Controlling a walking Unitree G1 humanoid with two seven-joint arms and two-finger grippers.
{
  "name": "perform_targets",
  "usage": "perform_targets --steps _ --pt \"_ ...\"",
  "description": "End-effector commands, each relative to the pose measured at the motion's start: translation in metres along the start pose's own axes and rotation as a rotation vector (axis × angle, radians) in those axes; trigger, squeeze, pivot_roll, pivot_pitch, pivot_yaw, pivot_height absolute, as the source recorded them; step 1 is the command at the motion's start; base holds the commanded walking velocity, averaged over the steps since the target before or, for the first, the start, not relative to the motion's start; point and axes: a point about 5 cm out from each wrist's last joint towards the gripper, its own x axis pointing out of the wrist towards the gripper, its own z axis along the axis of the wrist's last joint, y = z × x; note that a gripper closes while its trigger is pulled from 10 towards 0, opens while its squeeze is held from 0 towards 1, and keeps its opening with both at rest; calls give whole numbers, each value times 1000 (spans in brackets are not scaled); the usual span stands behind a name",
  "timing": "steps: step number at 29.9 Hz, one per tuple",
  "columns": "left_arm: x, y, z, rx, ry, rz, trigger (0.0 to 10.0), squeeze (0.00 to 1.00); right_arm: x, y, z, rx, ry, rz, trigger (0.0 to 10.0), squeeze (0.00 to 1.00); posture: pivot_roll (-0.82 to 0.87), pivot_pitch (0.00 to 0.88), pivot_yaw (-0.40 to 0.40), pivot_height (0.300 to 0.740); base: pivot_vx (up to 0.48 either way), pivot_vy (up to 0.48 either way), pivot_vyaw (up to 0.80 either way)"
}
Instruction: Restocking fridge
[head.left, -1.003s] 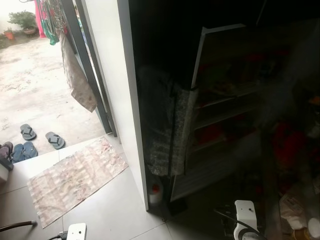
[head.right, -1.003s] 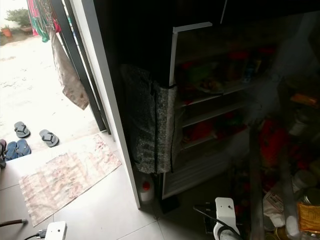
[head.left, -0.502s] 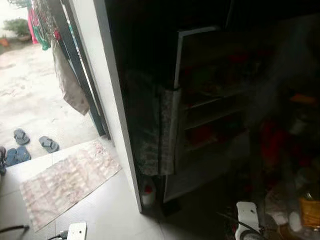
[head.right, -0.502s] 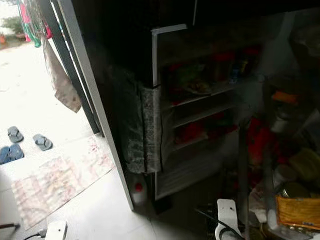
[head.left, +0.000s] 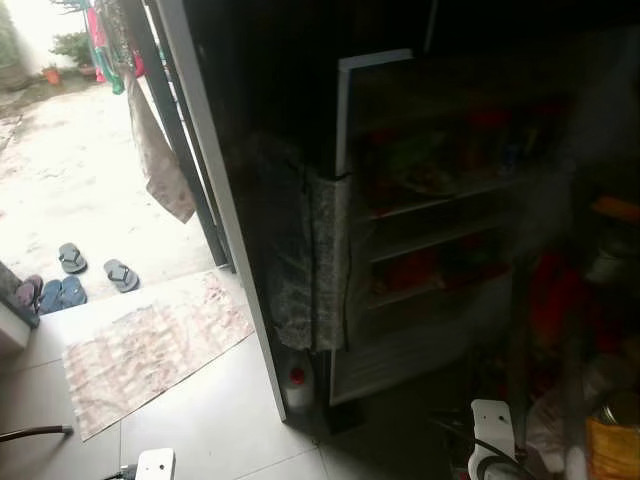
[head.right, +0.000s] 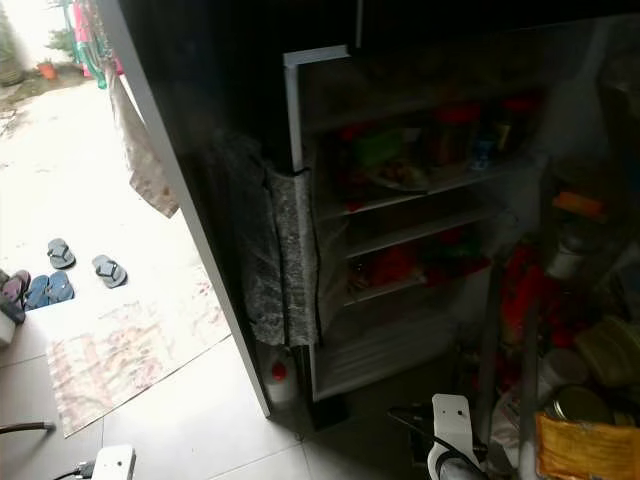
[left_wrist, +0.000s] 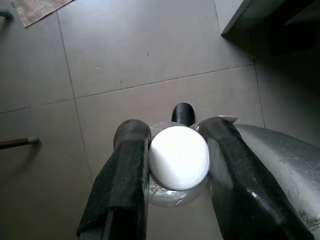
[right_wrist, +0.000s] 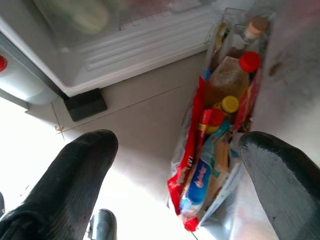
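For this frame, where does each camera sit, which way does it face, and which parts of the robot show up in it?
Left and right eye views: head camera looking forward and down at the open fridge, beside it a sunlit doorway with a patterned floor mat.
Left wrist view: looks down at grey floor tiles; left gripper clamps a white-capped clear bottle.
Right wrist view: faces the fridge base; open right gripper frames its door shelf of bottles.

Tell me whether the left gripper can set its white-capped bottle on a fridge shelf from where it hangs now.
Probably not yet. The left gripper holds the white-capped bottle low over the floor tiles, while the fridge shelves stand further ahead. The fridge is open, so nothing seems to block it.
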Motion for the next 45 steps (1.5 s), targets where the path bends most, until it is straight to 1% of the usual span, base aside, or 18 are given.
perform_targets --steps 1,6,13,15,20,27,31,34,36,41,45 --pt "-1 5 -1 3 13 8 10000 0 -2 -4 -7 8 15 -12 10000 0 14 36 15 740 0 0 0" --pt "-1 5 -1 4 13 5 10000 0 -2 -7 -9 -3 23 -35 10000 0 15 35 16 740 0 0 0" --pt "-1 5 -2 4 17 5 10000 0 -3 -13 -9 -28 28 -101 10000 0 17 35 15 740 0 0 0" --pt "-1 6 -3 2 20 6 10000 0 -2 -15 -6 -35 23 -128 10000 0 18 38 12 740 0 0 0" --pt "-2 7 -5 0 27 8 10000 0 -1 -13 -3 -49 21 -135 10000 0 18 37 10 740 0 0 0" --pt "-3 10 -6 7 33 8 10000 0 -1 -13 -1 -42 12 -159 10000 0 16 34 10 740 0 0 0" --pt "-3 9 -7 10 33 7 10000 0 -1 -18 1 -40 8 -201 10000 0 14 28 10 740 0 0 0" --pt "-2 8 -7 12 34 6 10000 0 -1 -21 0 -9 22 -222 10000 0 14 28 10 740 0 0 0" --pt "-3 8 -7 13 34 7 10000 0 -1 -22 -1 69 30 -232 10000 0 16 24 11 740 0 0 0" --pt "-3 8 -7 16 26 4 10000 0 0 -18 -1 202 40 -222 10000 0 18 31 14 740 0 0 0" --pt "-3 8 -7 17 23 2 10000 0 0 -13 0 198 37 -207 10000 0 20 36 15 740 0 0 0"
